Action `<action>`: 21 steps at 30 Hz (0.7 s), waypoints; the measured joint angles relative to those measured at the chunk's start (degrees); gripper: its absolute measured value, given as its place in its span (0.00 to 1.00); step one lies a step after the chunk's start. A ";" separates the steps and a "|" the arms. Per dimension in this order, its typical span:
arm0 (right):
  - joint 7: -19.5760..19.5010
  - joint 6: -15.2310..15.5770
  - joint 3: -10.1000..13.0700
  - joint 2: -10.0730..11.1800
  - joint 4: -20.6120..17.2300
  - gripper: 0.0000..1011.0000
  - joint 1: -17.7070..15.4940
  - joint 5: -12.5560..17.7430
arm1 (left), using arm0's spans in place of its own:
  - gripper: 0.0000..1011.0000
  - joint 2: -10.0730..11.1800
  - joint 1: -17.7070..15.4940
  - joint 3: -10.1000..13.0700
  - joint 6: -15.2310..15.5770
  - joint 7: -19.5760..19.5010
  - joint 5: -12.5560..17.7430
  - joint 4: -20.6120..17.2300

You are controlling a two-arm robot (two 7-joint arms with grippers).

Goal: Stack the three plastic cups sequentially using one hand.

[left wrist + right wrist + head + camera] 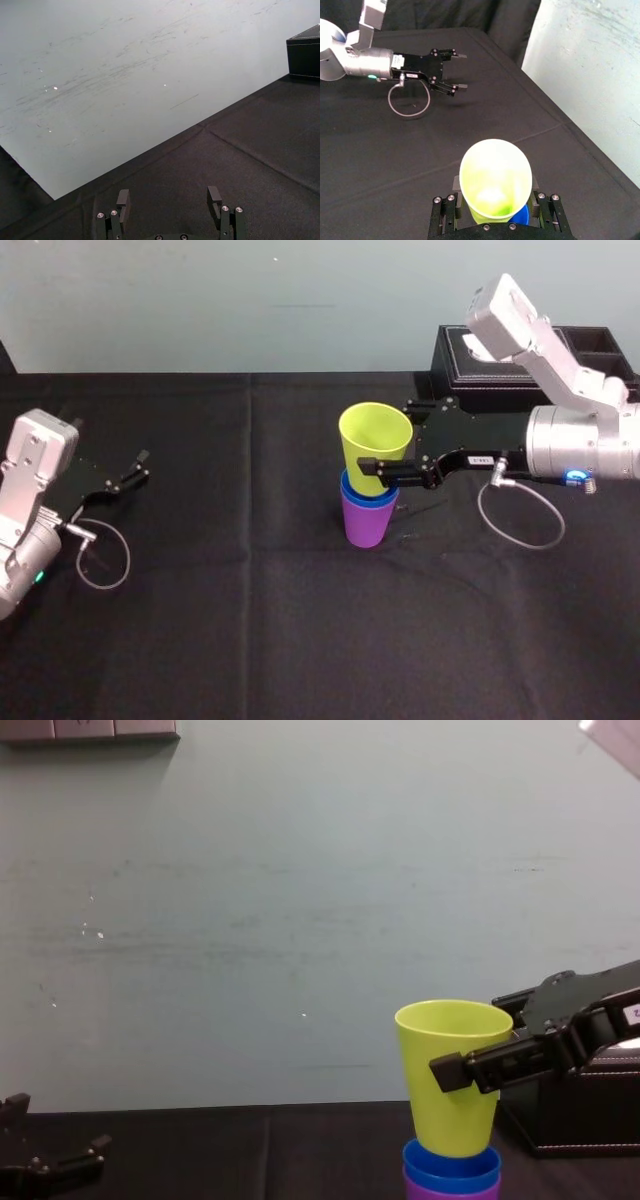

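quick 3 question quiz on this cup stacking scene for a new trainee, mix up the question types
1. True or false: the right gripper is shut on the yellow-green cup.
2. Which cup sits at the bottom of the stack? A blue, B purple, C yellow-green.
3. Fill in: the left gripper, off to the left above the table, is ___ (open/shut).

Key
1. True.
2. B, the purple cup.
3. open.
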 joint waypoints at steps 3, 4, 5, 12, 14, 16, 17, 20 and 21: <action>0.00 0.05 -0.27 -0.47 0.99 0.73 0.29 -0.22 | 1.00 0.00 0.00 0.00 0.00 0.00 0.00 0.00; 0.00 0.05 -0.27 -0.47 0.99 0.73 0.29 -0.22 | 1.00 0.00 0.00 0.00 0.00 0.00 0.00 0.00; 0.00 0.06 -0.33 -0.63 1.38 0.73 0.40 -0.31 | 1.00 0.00 0.00 0.00 0.00 0.00 0.00 0.00; 0.09 0.13 -0.71 -1.23 2.90 0.73 0.94 -0.70 | 1.00 0.00 0.00 0.00 0.00 0.00 0.00 0.00; 0.21 0.08 -0.80 -1.47 3.42 0.73 1.11 -0.86 | 1.00 0.00 0.00 0.00 0.00 0.00 0.00 0.00; 0.30 0.01 -0.89 -1.66 3.84 0.73 1.28 -0.95 | 1.00 0.00 0.00 0.00 0.00 0.00 0.00 0.00; 0.35 -0.02 -0.94 -1.75 4.04 0.73 1.35 -0.99 | 1.00 0.00 0.00 0.00 0.00 0.00 0.00 0.00; 0.52 -0.14 -1.11 -2.13 4.89 0.73 1.69 -1.14 | 1.00 0.00 0.00 0.00 0.00 0.00 0.00 0.00; 0.70 -0.21 -1.19 -2.32 5.26 0.73 1.84 -1.24 | 1.00 0.00 0.00 0.00 0.00 0.00 0.00 0.00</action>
